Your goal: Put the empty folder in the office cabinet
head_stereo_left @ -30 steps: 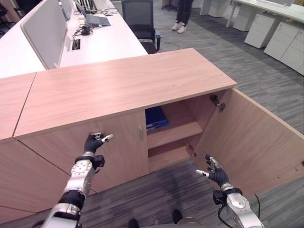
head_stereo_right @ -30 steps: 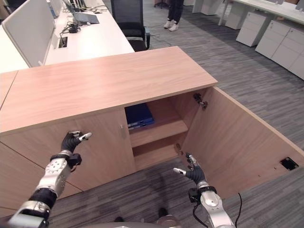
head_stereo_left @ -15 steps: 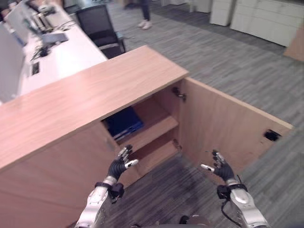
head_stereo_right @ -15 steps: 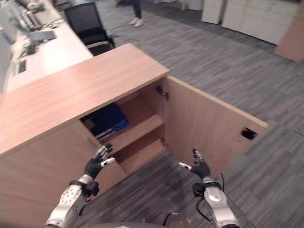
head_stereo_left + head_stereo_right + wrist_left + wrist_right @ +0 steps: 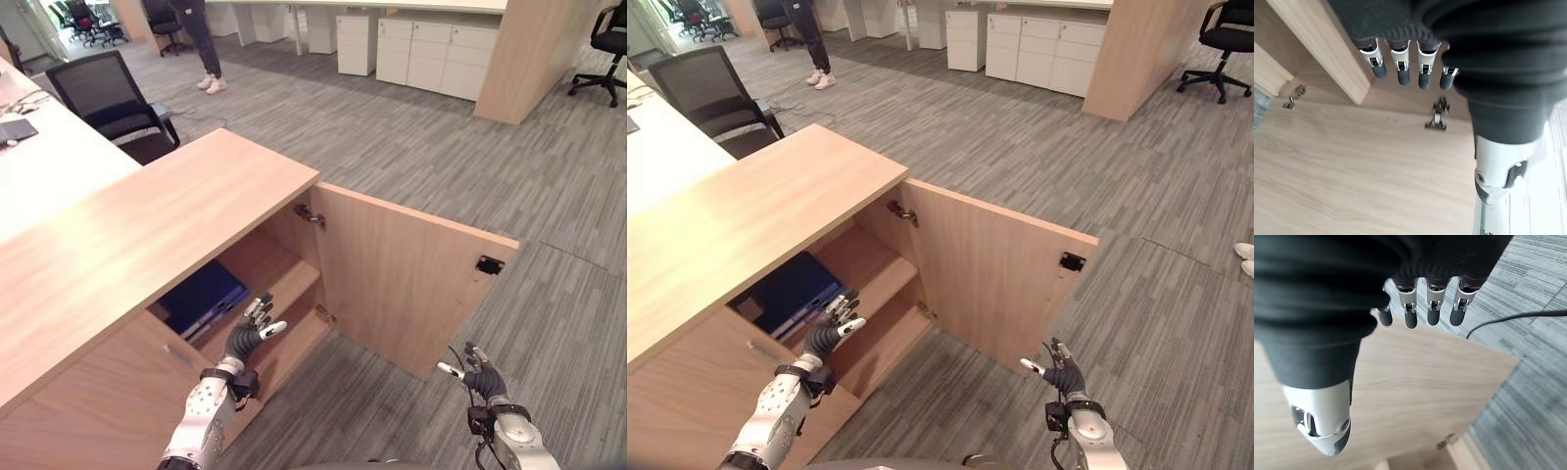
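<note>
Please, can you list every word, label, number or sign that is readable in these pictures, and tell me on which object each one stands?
No text can be read anywhere.
Blue folder on the upper shelf of the cabinet: no label legible.
Open cabinet door: only a dark fitting, no writing.
Left hand and right hand: both open, no markings readable.
White drawer units at the back: too small to show any label.

Grey carpet floor, white drawer units

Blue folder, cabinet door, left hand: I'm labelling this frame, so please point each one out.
Blue folder (image 5: 201, 297), left eye view, on its cover.
Cabinet door (image 5: 402, 284), left eye view, middle of its inner face.
Left hand (image 5: 245, 340), left eye view, on the palm.
</note>
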### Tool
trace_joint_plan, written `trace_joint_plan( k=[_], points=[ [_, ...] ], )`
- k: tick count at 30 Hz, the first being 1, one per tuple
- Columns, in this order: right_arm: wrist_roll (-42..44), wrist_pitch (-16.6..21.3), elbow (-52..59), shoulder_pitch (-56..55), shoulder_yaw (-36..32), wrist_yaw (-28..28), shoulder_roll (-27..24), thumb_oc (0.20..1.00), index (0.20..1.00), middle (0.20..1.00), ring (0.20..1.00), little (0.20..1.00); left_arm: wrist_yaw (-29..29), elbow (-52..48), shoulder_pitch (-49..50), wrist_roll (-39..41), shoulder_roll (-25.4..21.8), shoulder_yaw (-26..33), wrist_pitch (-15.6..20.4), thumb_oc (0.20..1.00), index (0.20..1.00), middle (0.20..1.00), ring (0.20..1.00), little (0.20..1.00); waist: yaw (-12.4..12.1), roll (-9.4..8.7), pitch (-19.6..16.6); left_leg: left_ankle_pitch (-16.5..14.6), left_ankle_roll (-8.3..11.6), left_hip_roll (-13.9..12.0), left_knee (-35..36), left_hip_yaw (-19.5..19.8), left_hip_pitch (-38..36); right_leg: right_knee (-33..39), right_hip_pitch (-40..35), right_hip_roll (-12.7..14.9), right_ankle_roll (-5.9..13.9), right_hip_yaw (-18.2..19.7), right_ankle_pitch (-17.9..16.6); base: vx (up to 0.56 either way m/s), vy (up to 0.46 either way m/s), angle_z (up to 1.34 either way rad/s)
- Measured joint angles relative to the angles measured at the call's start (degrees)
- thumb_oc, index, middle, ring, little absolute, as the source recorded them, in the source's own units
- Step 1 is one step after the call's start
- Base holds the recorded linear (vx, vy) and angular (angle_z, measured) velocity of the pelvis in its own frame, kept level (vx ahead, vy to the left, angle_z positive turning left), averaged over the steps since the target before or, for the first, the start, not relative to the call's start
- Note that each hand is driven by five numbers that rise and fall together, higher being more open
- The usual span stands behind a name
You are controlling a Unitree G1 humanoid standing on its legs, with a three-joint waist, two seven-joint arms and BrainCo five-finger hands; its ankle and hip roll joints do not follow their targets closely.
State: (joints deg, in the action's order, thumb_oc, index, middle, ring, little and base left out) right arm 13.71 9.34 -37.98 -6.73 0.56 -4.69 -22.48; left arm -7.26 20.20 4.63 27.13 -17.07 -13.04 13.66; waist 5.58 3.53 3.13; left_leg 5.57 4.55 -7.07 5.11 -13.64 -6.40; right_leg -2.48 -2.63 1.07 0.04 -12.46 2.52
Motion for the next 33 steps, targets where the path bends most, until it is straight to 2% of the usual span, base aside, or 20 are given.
trace_joint_plan(
  k=[3,6,11,16,24,33],
  points=[
    [0.9,0.0,-0.51,0.56,-2.71,-0.51,-0.42,1.0,1.0,1.0,1.0,1.0,-0.29,0.02,0.0,0.0,-0.84,0.04,-0.03,1.0,1.0,1.0,1.0,1.0,-0.05,0.88,0.92,-2.92,-0.24,0.19,0.03,0.07,-0.01,-0.1,0.03,0.32,1.57,0.49,-0.26,0.0,0.015,-0.03],
    [0.91,-0.11,-2.84,1.08,-3.83,-1.16,-2.59,1.0,1.0,1.0,1.0,1.0,-0.88,0.04,0.01,0.0,-1.37,0.2,-0.07,1.0,1.0,1.0,1.0,1.0,-0.12,0.93,1.11,-4.0,-0.92,1.23,0.56,0.19,0.05,-0.18,0.13,1.39,2.36,0.77,-0.71,0.0,0.001,-0.02],
    [0.98,-0.02,-5.24,3.09,-9.62,-3.3,-9.13,1.0,1.0,1.0,1.0,1.0,-2.32,-0.06,0.11,0.04,-1.98,0.35,-0.09,1.0,1.0,1.0,1.0,1.0,-0.49,0.7,1.24,-4.26,-1.25,2.07,0.56,0.31,0.4,-0.05,0.35,2.22,2.93,0.84,-1.08,0.0,0.0,0.0],
    [1.84,0.0,-5.15,5.83,-11.18,-4.37,-13.76,1.0,1.0,1.0,1.0,1.0,-2.87,-0.17,-0.02,0.08,-2.0,-0.17,-0.14,1.0,1.0,1.0,1.0,1.0,-1.05,0.46,1.18,-3.38,-1.58,2.04,0.46,1.62,0.48,0.31,-0.5,2.16,2.56,-0.73,-1.25,0.0,-0.004,0.12],
    [3.22,0.04,-5.07,13.38,-9.03,-4.19,-15.15,1.0,1.0,1.0,1.0,1.0,-4.32,-0.44,0.67,0.83,-3.66,-0.4,-0.83,1.0,1.0,1.0,1.0,1.0,-3.21,0.57,1.14,-3.38,-1.55,2.21,0.02,3.68,-0.41,3.19,-3.71,2.0,2.68,-2.73,-1.38,0.02,-0.015,0.15],
    [3.36,-0.25,-4.9,16.15,-3.93,-4.8,-14.74,1.0,1.0,1.0,1.0,1.0,-4.71,-0.54,0.7,1.21,-3.59,-1.14,-1.83,1.0,1.0,1.0,1.0,1.0,-3.03,0.75,1.19,-3.38,-1.54,2.12,0.06,3.81,-0.54,6.19,-5.27,1.48,2.68,-2.89,-2.7,0.0,-0.002,0.0]
  ],
)
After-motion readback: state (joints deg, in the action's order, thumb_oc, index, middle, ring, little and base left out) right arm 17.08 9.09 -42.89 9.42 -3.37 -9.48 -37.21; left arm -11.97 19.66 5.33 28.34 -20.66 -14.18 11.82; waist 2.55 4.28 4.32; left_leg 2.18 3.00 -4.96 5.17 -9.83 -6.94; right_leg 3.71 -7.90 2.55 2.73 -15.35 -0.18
